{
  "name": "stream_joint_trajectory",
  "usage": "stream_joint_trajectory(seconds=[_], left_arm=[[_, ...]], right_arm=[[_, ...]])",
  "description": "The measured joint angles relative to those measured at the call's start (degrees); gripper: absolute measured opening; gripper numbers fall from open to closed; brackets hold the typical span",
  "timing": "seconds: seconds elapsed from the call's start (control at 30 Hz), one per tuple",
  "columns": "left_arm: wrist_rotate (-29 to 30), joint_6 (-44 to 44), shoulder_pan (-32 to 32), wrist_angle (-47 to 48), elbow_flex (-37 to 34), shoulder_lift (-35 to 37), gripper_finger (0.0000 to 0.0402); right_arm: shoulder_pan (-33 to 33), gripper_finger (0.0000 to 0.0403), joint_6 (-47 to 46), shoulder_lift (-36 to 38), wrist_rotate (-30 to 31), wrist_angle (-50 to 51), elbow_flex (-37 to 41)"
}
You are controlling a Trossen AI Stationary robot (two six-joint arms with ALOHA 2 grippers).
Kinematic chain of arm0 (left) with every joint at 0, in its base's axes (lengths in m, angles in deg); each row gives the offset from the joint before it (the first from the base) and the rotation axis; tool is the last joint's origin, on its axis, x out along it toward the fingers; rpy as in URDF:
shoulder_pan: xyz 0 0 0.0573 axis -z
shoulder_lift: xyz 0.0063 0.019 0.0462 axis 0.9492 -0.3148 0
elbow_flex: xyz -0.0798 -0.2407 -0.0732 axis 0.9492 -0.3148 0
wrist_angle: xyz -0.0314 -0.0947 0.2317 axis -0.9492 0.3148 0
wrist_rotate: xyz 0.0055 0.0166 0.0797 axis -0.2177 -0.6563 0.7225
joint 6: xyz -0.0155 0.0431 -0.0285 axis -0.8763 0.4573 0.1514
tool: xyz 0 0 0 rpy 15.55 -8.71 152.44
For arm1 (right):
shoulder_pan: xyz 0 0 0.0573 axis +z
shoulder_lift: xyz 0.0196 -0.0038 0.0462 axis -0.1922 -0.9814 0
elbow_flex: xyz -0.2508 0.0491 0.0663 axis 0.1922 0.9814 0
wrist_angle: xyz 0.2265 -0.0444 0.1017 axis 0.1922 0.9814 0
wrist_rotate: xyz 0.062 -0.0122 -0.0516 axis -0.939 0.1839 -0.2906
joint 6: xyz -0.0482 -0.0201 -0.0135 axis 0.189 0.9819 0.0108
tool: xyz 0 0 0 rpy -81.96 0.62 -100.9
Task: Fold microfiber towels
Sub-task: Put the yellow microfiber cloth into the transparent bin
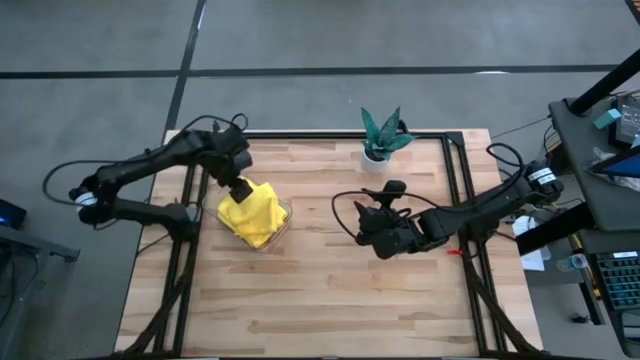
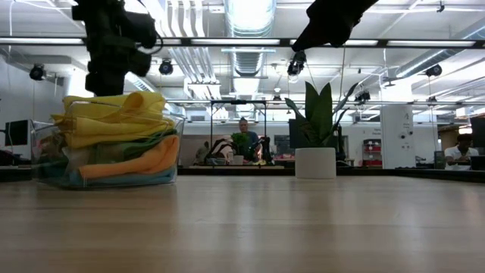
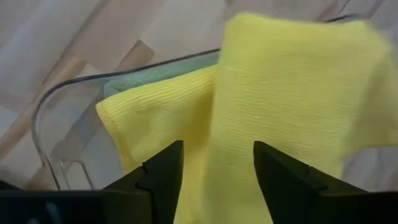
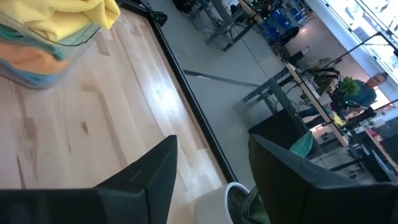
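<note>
A clear tray (image 1: 287, 215) at the table's left holds a stack of microfiber towels. Yellow ones (image 2: 114, 114) lie on top, with pale green (image 2: 114, 148), orange (image 2: 140, 161) and blue (image 2: 114, 180) below. My left gripper (image 1: 243, 190) hangs over the stack, pointing steeply down and open. A raised fold of the top yellow towel (image 3: 292, 93) shows between its fingers. My right gripper (image 1: 372, 240) waits above the table's middle right, open, with nothing between its fingers (image 4: 211, 180). My left gripper comes at the top yellow towel from above, one finger (image 3: 161, 177) on each side of the raised fold (image 3: 230, 143). Whether the fingers touch the cloth, I cannot tell.
A small teal-leaved plant in a white pot (image 1: 382, 135) stands at the table's far edge, near my right gripper. Bare wood (image 1: 320, 300) stretches across the middle and near side. Black frame rails (image 1: 455, 180) run along the table's edges.
</note>
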Motion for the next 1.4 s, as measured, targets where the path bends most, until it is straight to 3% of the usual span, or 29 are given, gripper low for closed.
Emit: stream_joint_trajectory(seconds=[0.17, 0.3, 0.53, 0.73, 0.83, 1.03, 1.17, 1.4], left_arm=[[-1.86, 4.33, -1.36, -0.10, -1.36, -5.23, 0.0216], [-7.59, 6.30, -1.36, -0.07, -2.44, -8.04, 0.0244], [-11.53, 6.82, 0.21, -0.59, -3.13, -9.21, 0.0245], [-10.14, 6.62, 2.87, -0.89, -3.08, -7.04, 0.0192], [-6.10, 6.36, 4.24, -0.96, -2.72, -6.21, 0.0139], [-3.45, 2.71, 5.29, -2.49, -2.49, -4.47, 0.0015], [0.47, 0.90, 6.01, -3.43, -2.34, -2.45, 0.0009], [-1.62, -1.07, 6.07, -5.67, -2.45, 1.59, 0.0001]], right_arm=[[-0.62, 0.0189, 0.06, 0.00, -0.02, 0.01, 0.00], [-1.41, 0.0189, 0.71, 0.00, -0.02, 0.00, 0.00], [-4.08, 0.0189, 1.41, 0.00, -0.03, 0.02, 0.00], [-4.63, 0.0189, 0.07, 0.00, -0.24, 0.44, 0.00], [-4.60, 0.0189, 0.07, 0.00, -0.24, 0.44, 0.00], [-4.60, 0.0189, 0.04, 0.00, -0.24, 0.44, 0.00], [-4.60, 0.0189, 0.07, 0.00, -0.24, 0.44, 0.00], [-4.58, 0.0189, 0.07, 0.00, -0.26, 0.44, 0.00]])
